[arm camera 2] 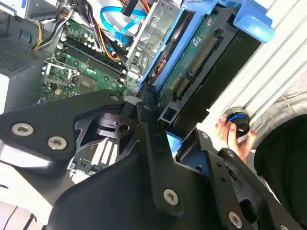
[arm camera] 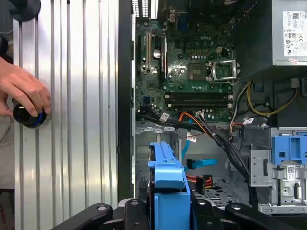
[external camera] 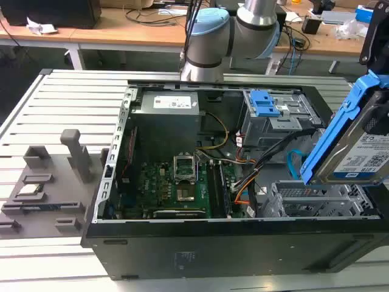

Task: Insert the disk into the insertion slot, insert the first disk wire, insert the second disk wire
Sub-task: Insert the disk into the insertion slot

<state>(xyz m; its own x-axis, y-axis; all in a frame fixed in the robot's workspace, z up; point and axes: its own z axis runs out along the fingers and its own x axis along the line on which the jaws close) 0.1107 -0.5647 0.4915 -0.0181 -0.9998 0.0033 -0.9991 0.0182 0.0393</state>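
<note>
Ribbed metal surface [external camera: 55,103] carries the open computer case [external camera: 182,249], and I place everything by that case. At its corner diagonally opposite the grey power supply [external camera: 167,109] sits the insertion slot [external camera: 316,198], a low perforated bay lying flat and open. I have the disk [external camera: 371,155] above that corner, partly out past the case wall, not yet in the bay. The gripper [arm camera: 168,208] has its jaws closed on the blue caddy's sides, one black finger to each side. What I judge matters most is this: the disk stands steeply on edge, its long axis tipped upward, while the slot below lies level. Deeper in the case from the slot, the first disk wire [external camera: 243,182] and the looped second disk wire [external camera: 293,163] lie loose, plugged into nothing that I can see.
</note>
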